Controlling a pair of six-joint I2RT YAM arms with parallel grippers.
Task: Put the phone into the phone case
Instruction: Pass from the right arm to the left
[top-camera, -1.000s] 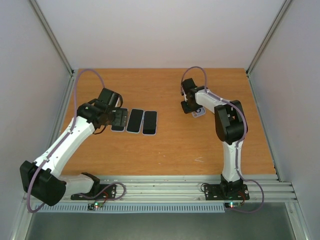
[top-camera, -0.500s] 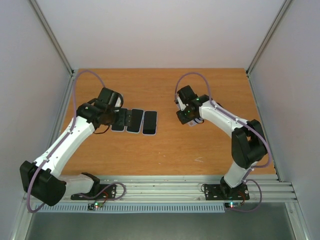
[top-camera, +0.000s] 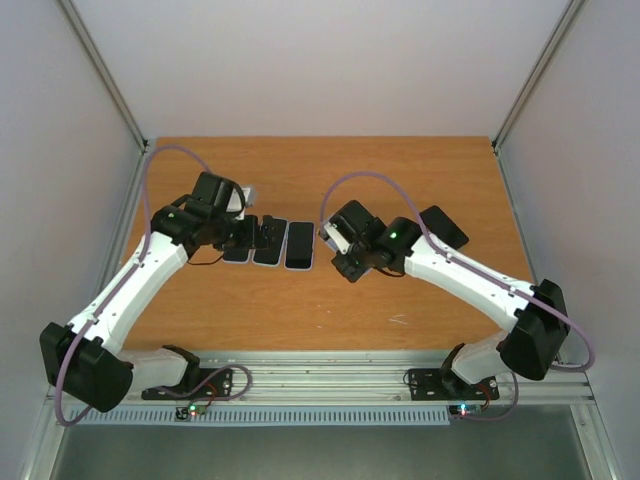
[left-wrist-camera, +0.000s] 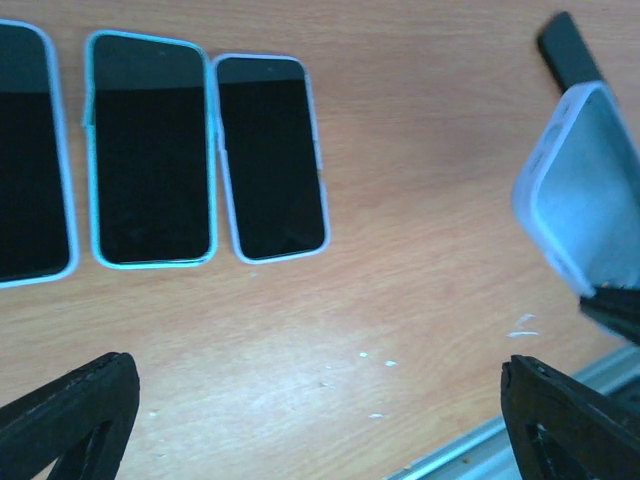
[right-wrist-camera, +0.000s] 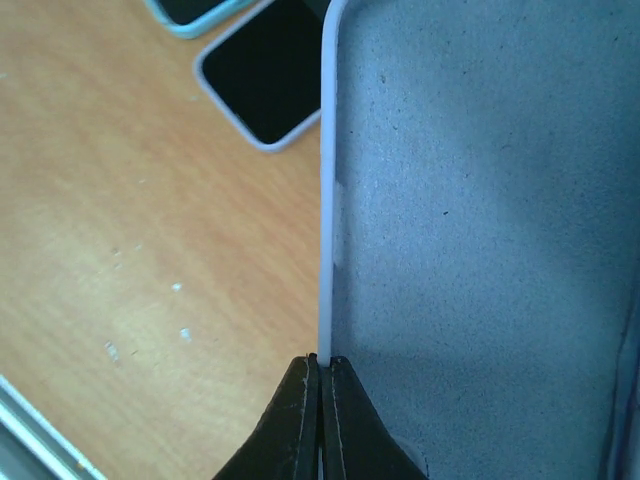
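A pale lavender phone case (right-wrist-camera: 480, 200) hangs above the table, and my right gripper (right-wrist-camera: 322, 368) is shut on its side wall (right-wrist-camera: 330, 200). From above, the right gripper (top-camera: 342, 246) and the case (top-camera: 330, 232) sit just right of a row of three phones (top-camera: 300, 245) with dark screens and pale rims. The left wrist view shows those phones (left-wrist-camera: 270, 155) at its upper left and the case (left-wrist-camera: 590, 190) at its right edge. My left gripper (left-wrist-camera: 320, 430) is open and empty, hovering over the left end of the row (top-camera: 262, 235).
A flat black phone-like slab (top-camera: 443, 226) lies on the wooden table (top-camera: 400, 300) to the right, and shows as the black slab (left-wrist-camera: 568, 45) in the left wrist view. Grey walls enclose the table on three sides. A metal rail (top-camera: 340, 375) runs along the near edge.
My right arm has brought the case left and toward the near edge, from the right-centre to beside the phone row, uncovering the black slab. The left gripper has edged slightly right.
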